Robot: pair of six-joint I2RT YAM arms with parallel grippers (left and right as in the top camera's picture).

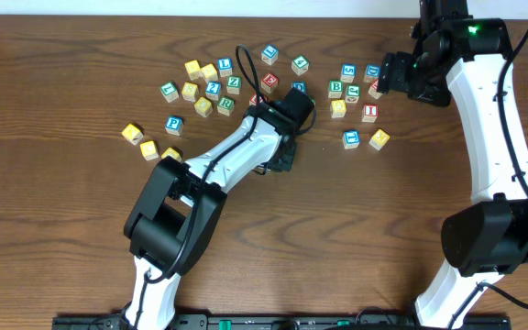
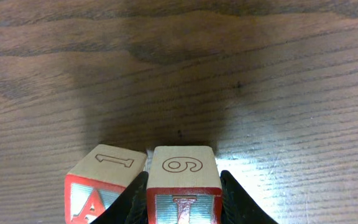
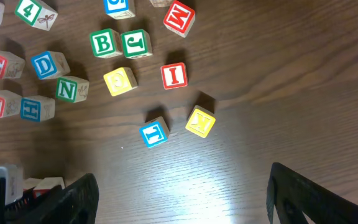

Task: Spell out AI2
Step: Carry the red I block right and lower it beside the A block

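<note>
In the left wrist view my left gripper [image 2: 183,179] is shut on the red-framed I cube [image 2: 182,163], which rests on the table with a 6 on its top face. The red-framed A cube [image 2: 104,169] stands right beside it on the left, touching or nearly touching. In the overhead view the left gripper [image 1: 280,158] covers both cubes. My right gripper [image 3: 185,199] is open and empty, held above the right cluster [image 1: 394,75]. A blue-framed cube [image 1: 213,89] in the left cluster may be the 2; it is too small to tell.
Another red I cube [image 3: 174,75] lies in the right cluster with a blue T cube [image 3: 154,132], a yellow K cube [image 3: 200,121], a green B cube [image 3: 104,43] and others. Yellow cubes [image 1: 133,134] lie at the far left.
</note>
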